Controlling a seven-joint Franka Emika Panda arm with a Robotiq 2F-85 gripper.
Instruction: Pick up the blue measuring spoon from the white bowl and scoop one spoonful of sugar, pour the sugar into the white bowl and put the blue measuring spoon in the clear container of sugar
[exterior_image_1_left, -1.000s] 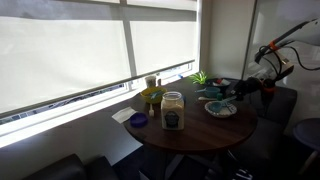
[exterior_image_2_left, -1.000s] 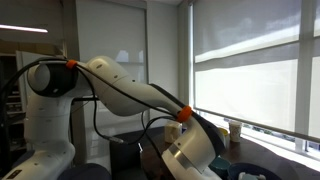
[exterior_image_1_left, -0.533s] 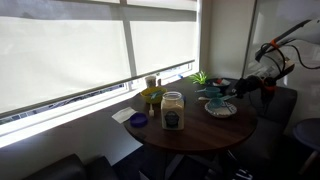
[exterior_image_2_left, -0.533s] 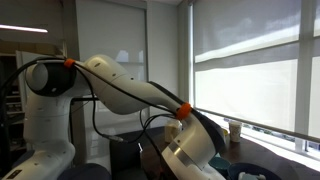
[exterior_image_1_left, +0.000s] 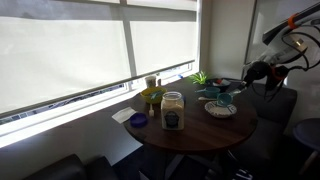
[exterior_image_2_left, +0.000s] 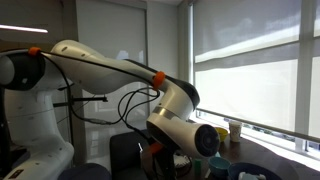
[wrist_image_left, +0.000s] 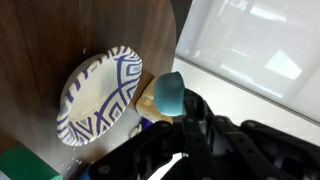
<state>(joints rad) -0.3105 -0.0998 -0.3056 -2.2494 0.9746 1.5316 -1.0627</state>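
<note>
Gripper (wrist_image_left: 186, 120) clenched on the blue measuring spoon (wrist_image_left: 170, 92), just above the white bowl (wrist_image_left: 98, 95) on the round wooden table (exterior_image_1_left: 190, 136).

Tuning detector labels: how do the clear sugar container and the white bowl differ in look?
The clear container of sugar is tall and upright; the white bowl is wide and shallow. The container is see-through with pale contents and a dark label; the bowl is opaque, with blue lines inside in the wrist view. Both stand on the dark round table.
</note>
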